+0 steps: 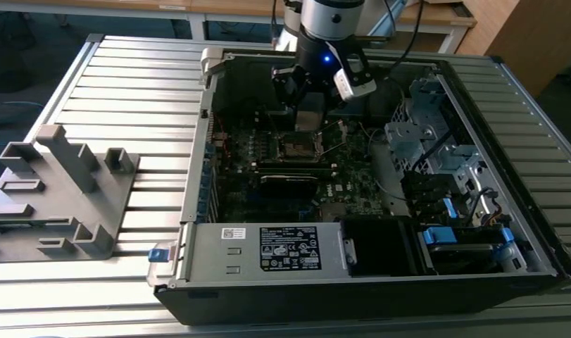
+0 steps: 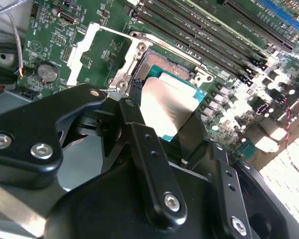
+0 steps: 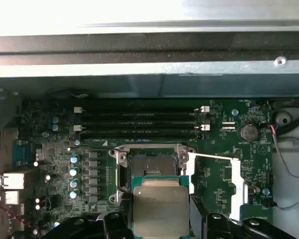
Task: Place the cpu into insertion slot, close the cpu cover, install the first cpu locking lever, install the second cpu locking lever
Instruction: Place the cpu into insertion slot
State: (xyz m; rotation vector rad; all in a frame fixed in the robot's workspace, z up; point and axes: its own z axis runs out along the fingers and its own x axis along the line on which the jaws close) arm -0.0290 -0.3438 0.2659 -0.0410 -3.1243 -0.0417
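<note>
the cpu (image 3: 161, 211), print on its silvery top too faint to read, is pinched by two edges in the gripper (image 3: 159, 226), near the open insertion slot (image 3: 152, 167) and not seated in it; the cpu cover (image 3: 234, 184) lies swung aside.

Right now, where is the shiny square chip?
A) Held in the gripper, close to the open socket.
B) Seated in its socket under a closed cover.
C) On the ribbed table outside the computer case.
A: in the first wrist view the cpu is held in the gripper, not yet seated in the bare insertion slot, with the cpu cover swung open.
</note>
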